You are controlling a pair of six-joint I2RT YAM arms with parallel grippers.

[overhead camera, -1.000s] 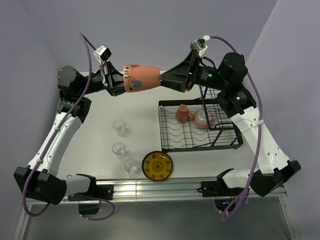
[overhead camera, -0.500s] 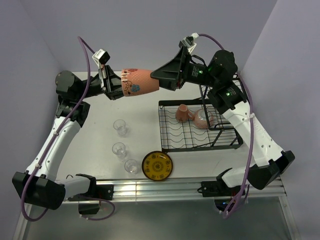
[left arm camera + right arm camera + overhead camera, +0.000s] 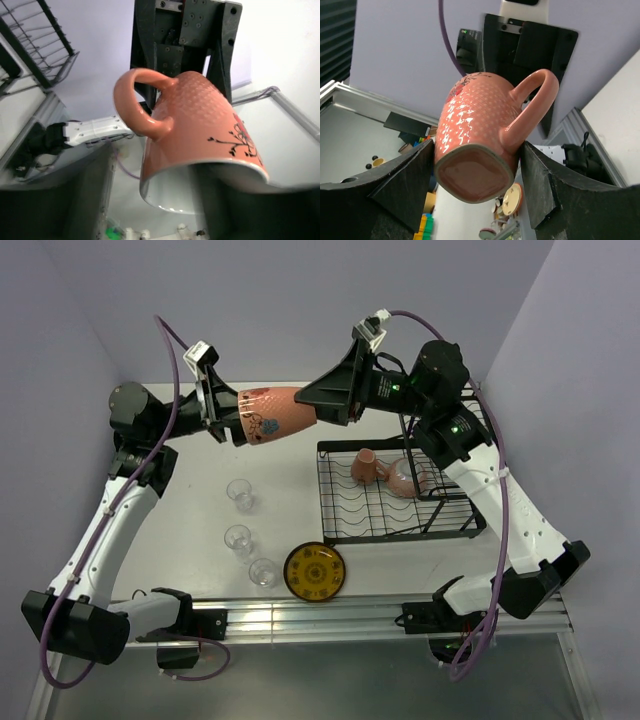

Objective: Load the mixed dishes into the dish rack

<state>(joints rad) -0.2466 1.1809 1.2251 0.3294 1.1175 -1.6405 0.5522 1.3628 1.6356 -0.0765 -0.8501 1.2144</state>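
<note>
The salmon-pink ceramic mug (image 3: 275,412) with the dark flower print hangs on its side in the air, above the far side of the white bench (image 3: 290,490) and just left of the black wire dish rack (image 3: 400,537). My right fingers (image 3: 410,185) flank its base and look pressed against both sides, so I judge that they carry it. My left fingers (image 3: 60,200) stand apart at the rim end. One is clear of the mug, and I cannot tell whether the other touches the rim. I read this as a handover from left to right, nearly made.

Two pieces are already in the rack, at its far end: a second pink mug (image 3: 366,466) lying on its side and the pink bowl with the pale patterned inside (image 3: 408,478). I cannot tell which section holds them.

Left to load after this mug are the three small clear glasses (image 3: 240,494) (image 3: 238,538) (image 3: 263,572) standing in a line on the bench, and the round yellow plate with the dark pattern (image 3: 314,571) near the front edge. By my count most of the job lies ahead.
</note>
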